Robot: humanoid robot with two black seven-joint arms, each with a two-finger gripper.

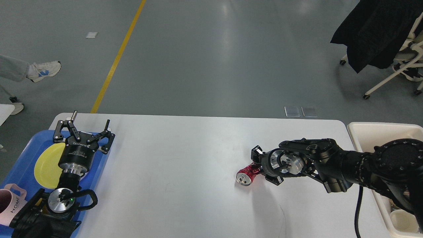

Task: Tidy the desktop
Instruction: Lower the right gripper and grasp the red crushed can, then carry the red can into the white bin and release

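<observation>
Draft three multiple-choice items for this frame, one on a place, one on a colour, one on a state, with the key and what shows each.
1. Where does the yellow plate lie?
A. in the blue tray
B. in the cream bin
C. on the floor

2. What colour is the crushed can on the desktop?
A. green
B. red
C. blue

3. How is the left gripper set?
A. shut on a cup
B. shut on the plate
C. open, holding nothing

Key: 1 A, the plate sits on the tray at the table's left end. 2 B, the can's crumpled body is shiny red with a silver end. 3 C, its two fingers stand spread wide above the tray with nothing between them. The right gripper is at the can, and its fingers are shut on it.
</observation>
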